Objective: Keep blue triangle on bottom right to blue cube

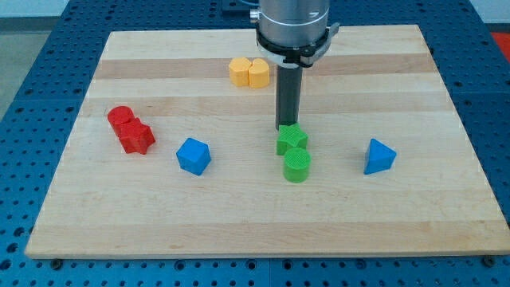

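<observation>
The blue triangle (pixel 379 156) lies on the wooden board at the view's right. The blue cube (pixel 193 155) lies left of centre, at about the same height in the view and far from the triangle. My tip (pixel 286 127) is at the end of the dark rod near the board's centre, touching or just behind the top edge of a green star-shaped block (pixel 292 139). The tip stands between the two blue blocks, apart from both.
A green cylinder (pixel 297 167) sits just below the green star. Two yellow blocks (pixel 249 72) sit together near the view's top. A red cylinder (pixel 120 118) and a red star-like block (pixel 136 136) sit at the left. The board (pixel 446 223) rests on a blue pegboard.
</observation>
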